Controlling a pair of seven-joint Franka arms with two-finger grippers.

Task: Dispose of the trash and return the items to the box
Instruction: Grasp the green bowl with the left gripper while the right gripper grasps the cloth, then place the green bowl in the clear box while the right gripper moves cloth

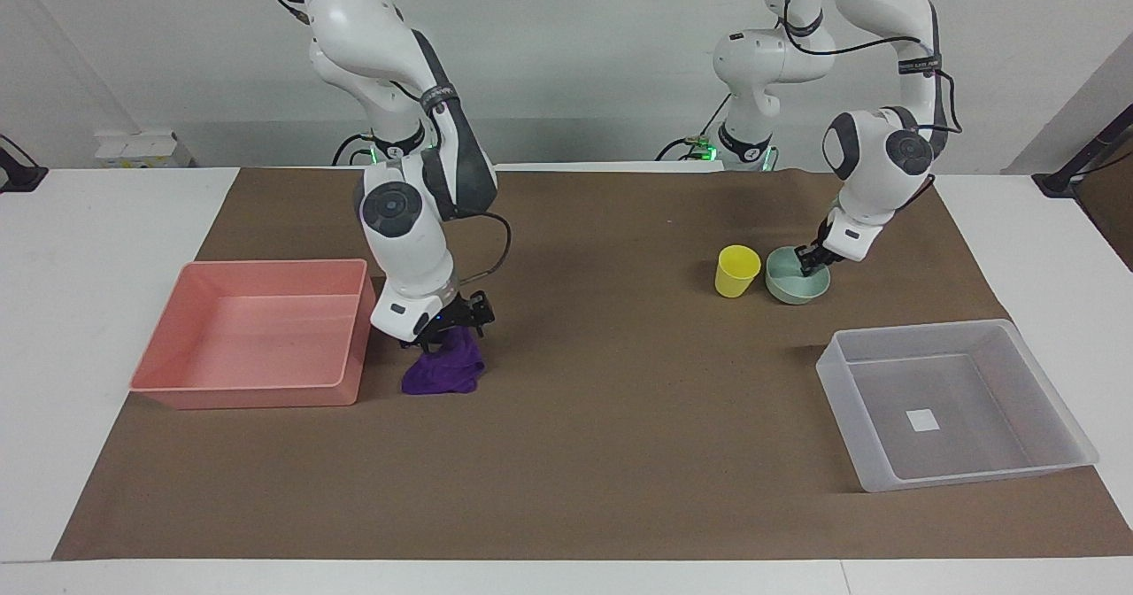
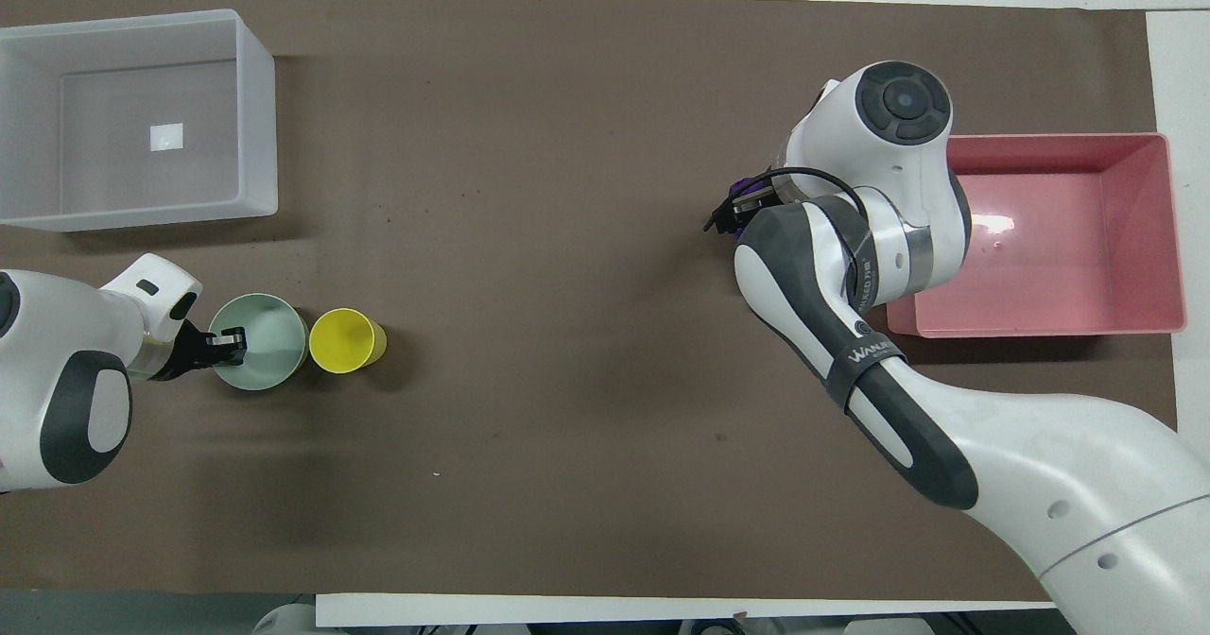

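The purple cloth [image 1: 443, 374] lies on the brown mat beside the pink tray; in the overhead view only a sliver of the cloth [image 2: 747, 185] shows past the arm. My right gripper [image 1: 450, 334] is above the cloth's end farther from the robots, fingers open; in the overhead view the right gripper [image 2: 728, 217] barely shows. My left gripper [image 1: 810, 263] is at the rim of the mint-green bowl [image 1: 792, 287], on the side away from the yellow cup [image 1: 736, 270]. The overhead view shows the left gripper [image 2: 227, 344], the bowl [image 2: 269, 347] and the cup [image 2: 346, 340]. The clear box [image 1: 956, 400] stands empty.
The empty pink tray [image 1: 257, 329] stands at the right arm's end of the table, also in the overhead view [image 2: 1040, 257]. The clear box [image 2: 142, 181] is farther from the robots than the bowl and cup. The brown mat [image 1: 602, 418] covers the table.
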